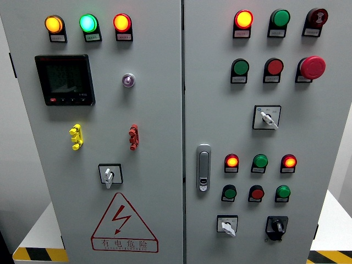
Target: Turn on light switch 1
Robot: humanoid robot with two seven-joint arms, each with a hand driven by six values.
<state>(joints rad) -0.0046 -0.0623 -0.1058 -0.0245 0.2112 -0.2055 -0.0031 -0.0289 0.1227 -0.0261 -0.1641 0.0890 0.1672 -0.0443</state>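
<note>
A grey electrical cabinet with two doors fills the head view. The left door carries three lit indicator lamps, yellow, green and red, a dark display and a rotary switch. The right door carries a rotary switch in the middle, a white-handled rotary switch and a black knob switch at the bottom. No label shows which one is switch 1. Neither of my hands is in view.
On the right door sit lit red lamps, green and red push buttons, a red emergency stop and a door handle. The left door has a key lock, yellow and red terminals, and a hazard triangle.
</note>
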